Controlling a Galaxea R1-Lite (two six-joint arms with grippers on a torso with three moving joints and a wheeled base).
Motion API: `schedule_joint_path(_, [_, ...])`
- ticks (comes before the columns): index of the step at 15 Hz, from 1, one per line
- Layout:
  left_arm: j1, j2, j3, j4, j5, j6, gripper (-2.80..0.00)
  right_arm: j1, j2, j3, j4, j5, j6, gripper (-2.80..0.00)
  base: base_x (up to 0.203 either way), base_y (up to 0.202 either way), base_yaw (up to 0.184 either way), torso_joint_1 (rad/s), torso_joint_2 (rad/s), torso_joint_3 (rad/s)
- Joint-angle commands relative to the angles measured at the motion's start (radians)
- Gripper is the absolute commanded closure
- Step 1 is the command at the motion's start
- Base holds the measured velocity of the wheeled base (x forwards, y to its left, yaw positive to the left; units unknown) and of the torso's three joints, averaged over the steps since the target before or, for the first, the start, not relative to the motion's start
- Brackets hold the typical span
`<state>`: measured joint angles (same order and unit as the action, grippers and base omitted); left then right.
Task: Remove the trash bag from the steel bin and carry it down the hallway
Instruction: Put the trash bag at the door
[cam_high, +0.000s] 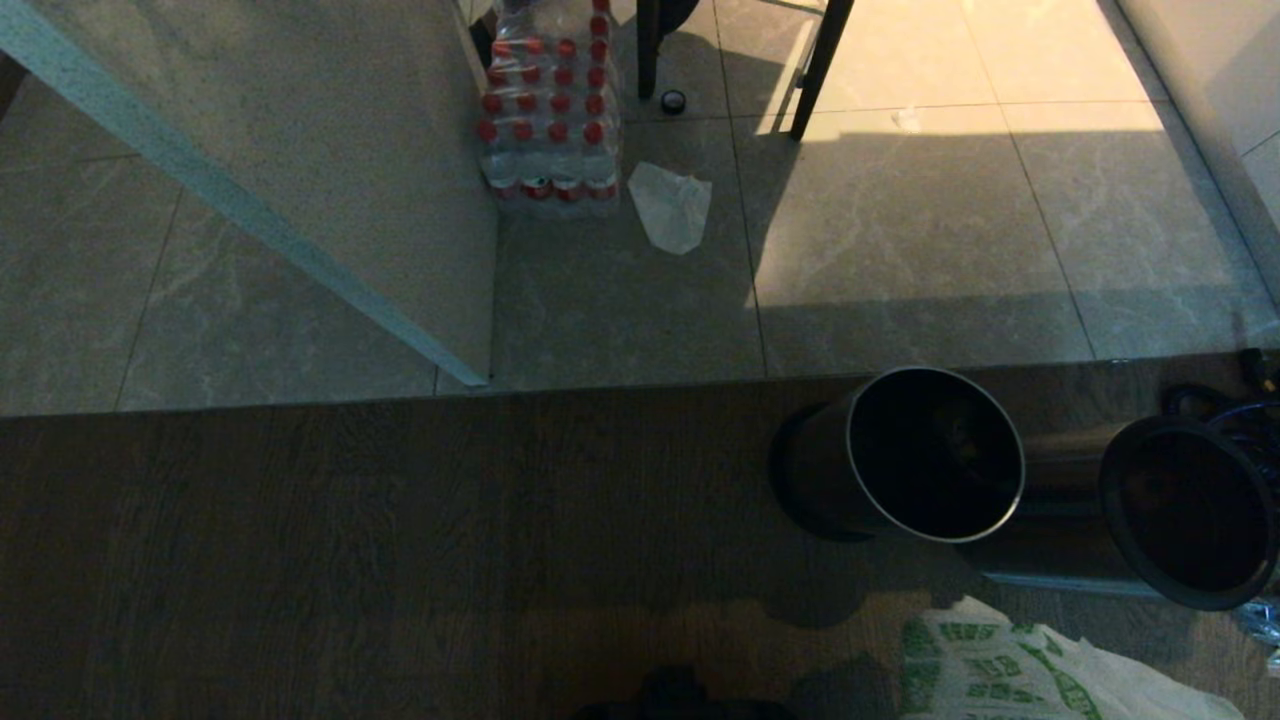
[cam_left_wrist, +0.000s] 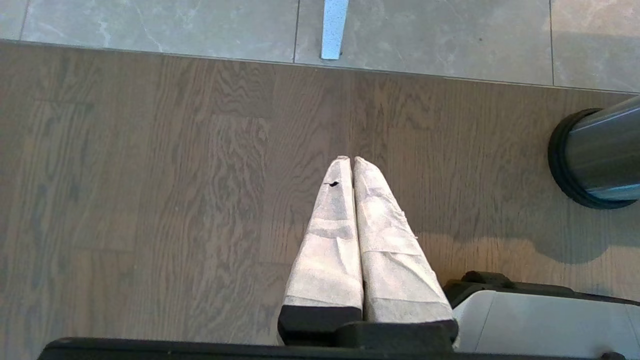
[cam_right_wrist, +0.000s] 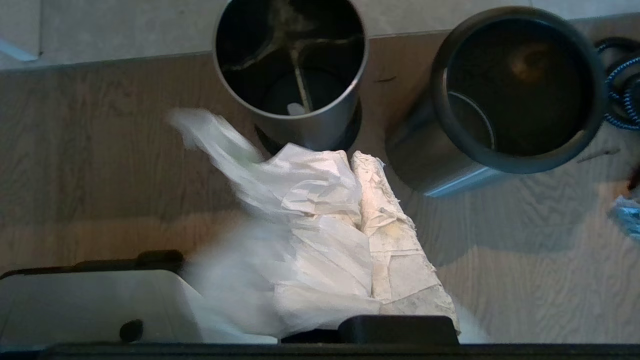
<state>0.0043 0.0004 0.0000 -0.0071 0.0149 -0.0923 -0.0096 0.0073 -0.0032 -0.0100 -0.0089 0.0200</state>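
Closest to the robot, low at its right side, the right gripper (cam_right_wrist: 357, 165) is clamped shut on the trash bag (cam_right_wrist: 300, 220), the thin white plastic draped over its taped fingers and blurred where it swings. From the head view the bag (cam_high: 1010, 670) shows its green print at the bottom edge, clear of the bins and hanging above the wood floor (cam_high: 350, 540). The left gripper (cam_left_wrist: 352, 162) hangs parked over bare boards, fingers pressed together and holding nothing.

Just beyond the bag stands the steel bin (cam_high: 905, 455), upright, its dark inside now without a liner. A second bin (cam_high: 1185, 510) with a black rim stands just beside it on the right. Further off, the wood gives way to grey tiles (cam_high: 900, 250), where a white scrap (cam_high: 670, 205) lies beside a shrink-wrapped pack of bottles (cam_high: 550, 110).

I'd say the removal is done and the carrying is what's left. The next move calls for the base to turn toward the hallway while that grip keeps firm, and the bag needs lifting enough not to drag or snag on the bin rims.
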Motion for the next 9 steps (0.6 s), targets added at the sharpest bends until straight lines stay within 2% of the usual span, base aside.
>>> schedule_joint_path(1, [0.0, 0.0, 0.001, -0.001, 0.0, -0.001, 0.0, 0.0, -0.01, 0.003, -0.001, 0.0, -0.006, 0.0, 0.0, 0.0, 0.0, 0.0, 0.0, 0.0])
schedule_joint_path(9, [0.002, 0.0, 0.0, 0.001, 0.001, 0.0, 0.0, 0.0, -0.01, 0.002, -0.004, -0.002, 0.006, 0.0, 0.0, 0.0, 0.0, 0.0, 0.0, 0.0])
